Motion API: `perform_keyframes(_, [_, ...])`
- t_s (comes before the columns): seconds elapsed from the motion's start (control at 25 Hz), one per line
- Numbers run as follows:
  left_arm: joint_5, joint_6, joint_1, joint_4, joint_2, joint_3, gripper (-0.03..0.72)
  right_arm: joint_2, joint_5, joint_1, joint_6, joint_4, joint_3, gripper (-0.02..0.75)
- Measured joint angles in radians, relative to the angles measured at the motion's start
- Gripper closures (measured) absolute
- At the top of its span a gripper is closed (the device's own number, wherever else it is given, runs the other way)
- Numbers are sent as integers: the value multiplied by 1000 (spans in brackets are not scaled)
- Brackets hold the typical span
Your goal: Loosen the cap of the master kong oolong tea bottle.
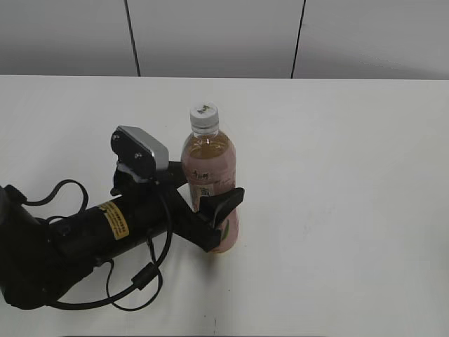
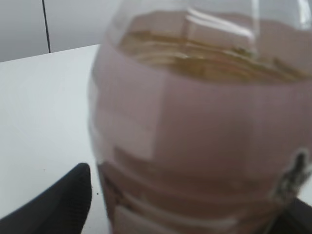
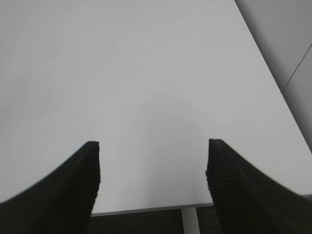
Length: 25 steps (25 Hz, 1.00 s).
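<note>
White worktop [image 1: 351, 210] fills most of the exterior view, with grey wall panels [image 1: 210, 35] and dark seams behind the far edge. Master kong oolong tea bottle [image 1: 210, 184] stands upright about mid-worktop, slightly left of centre, amber tea visible above the pink label. White strip with dark characters faces the camera. Cap [image 1: 204, 116] sits on the neck, white, ribbed side, small dark-and-orange mark on top. Nothing touches the cap.

My left gripper [image 1: 210, 210] comes in low from the near left, arm lying close to the worktop, cables looping beside it. Its jaws sit around the lower body of the bottle, one finger across the near side of the label, the other on the far side, mostly hidden. They are closing on the bottle, not yet clenched. Grey wrist camera housing [image 1: 142, 152] sits just left of the bottle shoulder.

Left wrist view: bottle [image 2: 195, 136] very close, blurred, fills the frame, tea line near the top, pink label below. One dark finger [image 2: 58, 204] shows at the bottom left, the other only just at the bottom right corner.

Right wrist view: my right gripper [image 3: 153, 187] hangs over bare worktop [image 3: 146, 73] near its edge, jaws spread wide apart, released, holding nothing. Bottle is not in this view. Right arm does not show in the exterior view.
</note>
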Motion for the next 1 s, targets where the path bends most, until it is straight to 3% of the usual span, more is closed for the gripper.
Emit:
perform_keyframes(0.32, [0, -3, 0, -15, 0, 0, 305, 0, 0, 0, 0, 0, 0, 219])
perform_keyframes(1.0, [22, -4, 0, -15, -12, 0, 305, 0, 0, 0, 0, 0, 0, 219])
